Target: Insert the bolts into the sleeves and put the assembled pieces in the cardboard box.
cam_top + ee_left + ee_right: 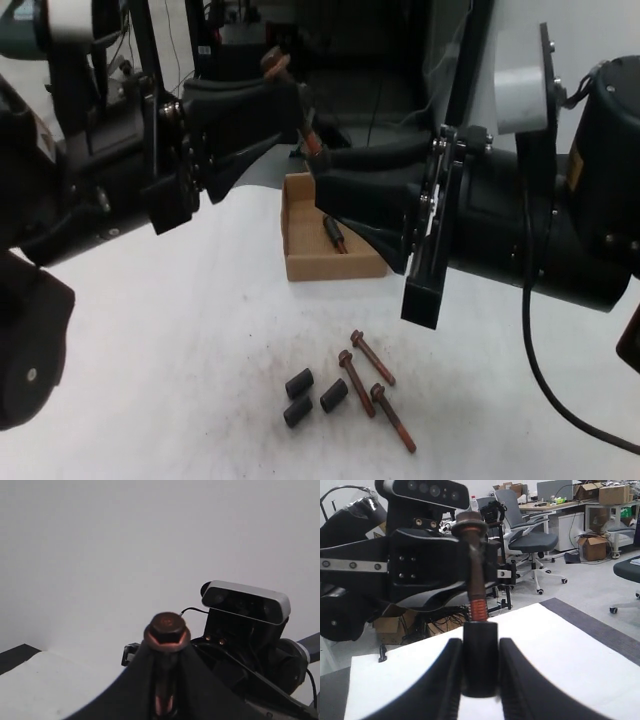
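Observation:
My left gripper (166,647) is shut on a copper-coloured bolt (166,629), just below its flanged head. My right gripper (480,650) is shut on a black sleeve (480,660), and the bolt (474,565) stands with its threaded end at the sleeve's mouth. In the high view both grippers meet above the cardboard box (300,262), with the bolt (293,100) slanting between them. One assembled piece (333,235) lies in the box. Three loose bolts (372,357) and three loose sleeves (298,382) lie on the white bench in front.
The box stands at the far edge of the white bench (180,330), with bare surface to its left and in front on the left. The loose parts cluster near the front edge. Office chairs (530,540) and boxes stand in the room behind.

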`<state>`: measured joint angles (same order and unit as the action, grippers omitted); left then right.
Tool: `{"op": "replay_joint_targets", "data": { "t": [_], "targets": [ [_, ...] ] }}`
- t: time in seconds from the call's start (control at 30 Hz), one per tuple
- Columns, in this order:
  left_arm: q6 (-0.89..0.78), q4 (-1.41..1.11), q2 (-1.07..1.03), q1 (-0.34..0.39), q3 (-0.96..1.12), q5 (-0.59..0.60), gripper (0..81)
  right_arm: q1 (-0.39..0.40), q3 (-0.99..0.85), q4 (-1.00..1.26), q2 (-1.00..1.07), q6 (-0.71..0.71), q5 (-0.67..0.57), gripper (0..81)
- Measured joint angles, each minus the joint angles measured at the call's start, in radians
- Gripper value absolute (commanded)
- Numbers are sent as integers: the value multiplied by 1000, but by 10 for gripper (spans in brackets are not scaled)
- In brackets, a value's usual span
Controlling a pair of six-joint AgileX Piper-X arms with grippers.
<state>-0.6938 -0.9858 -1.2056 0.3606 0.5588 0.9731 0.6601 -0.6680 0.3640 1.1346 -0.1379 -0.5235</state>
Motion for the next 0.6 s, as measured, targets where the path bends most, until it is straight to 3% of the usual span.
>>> {"op": "replay_joint_targets", "data": {
  "t": [0.17, 0.43, 0.5, 0.6],
  "targets": [
    [13, 19, 0, 34, -2, -12, 58, 0, -2, 12, -3, 0, -8, 8],
    [10, 59, 0, 41, -2, -8, 420, 0, -1, 8, -5, 0, 1, 8],
    [-2, 59, 0, 41, -2, -16, 467, 0, -1, 5, -5, 0, 5, 8],
    [-10, 61, 0, 43, -2, -29, 475, 0, -1, 5, -5, -1, 5, 8]
  ]
}}
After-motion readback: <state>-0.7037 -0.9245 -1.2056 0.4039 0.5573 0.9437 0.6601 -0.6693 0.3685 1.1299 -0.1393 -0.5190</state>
